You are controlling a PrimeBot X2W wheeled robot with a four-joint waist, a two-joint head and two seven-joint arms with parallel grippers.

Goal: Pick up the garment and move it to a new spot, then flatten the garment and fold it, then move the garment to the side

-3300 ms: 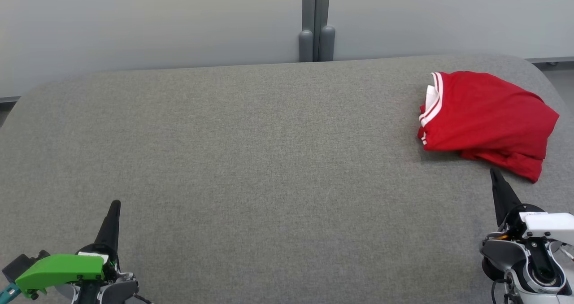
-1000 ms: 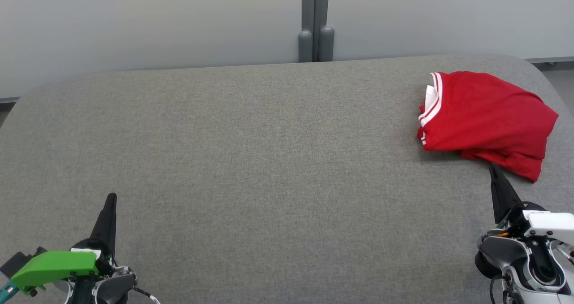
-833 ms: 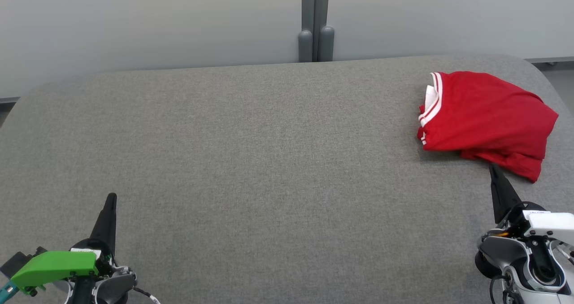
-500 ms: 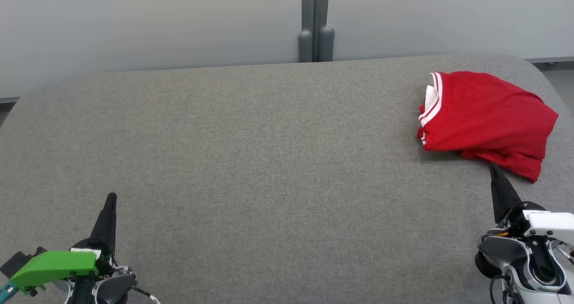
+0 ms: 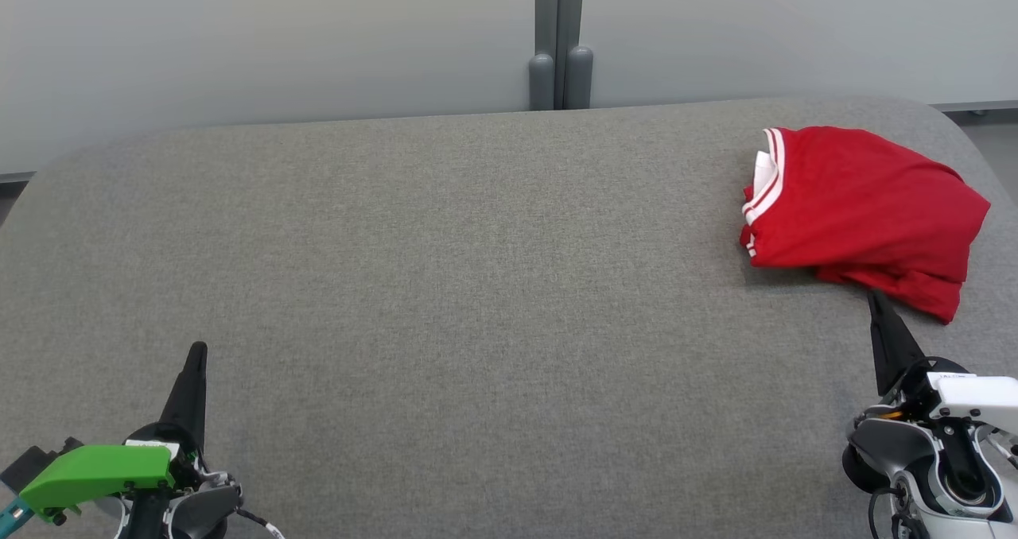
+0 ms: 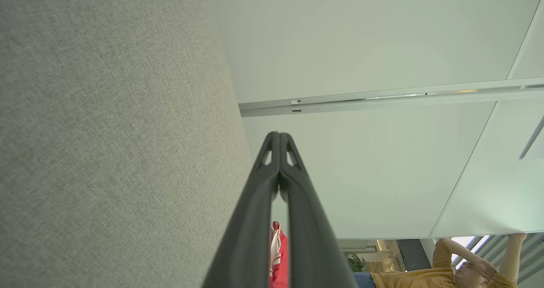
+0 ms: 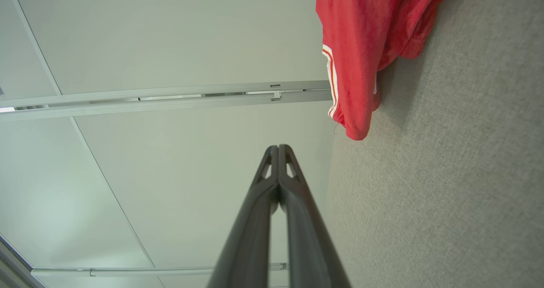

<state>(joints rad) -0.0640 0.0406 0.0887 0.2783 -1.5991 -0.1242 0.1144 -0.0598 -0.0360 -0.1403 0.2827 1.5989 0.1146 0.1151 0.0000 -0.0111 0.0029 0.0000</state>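
Bright, even, soft light; sharp pictures, faint shadows.

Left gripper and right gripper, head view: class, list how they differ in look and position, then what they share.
The left gripper has a green cover at its wrist; the right gripper has a white housing. The left gripper sits over bare grey table, far from the red garment; the right gripper's tip is close to its near edge. Both are shut and dark, pointing up the view.
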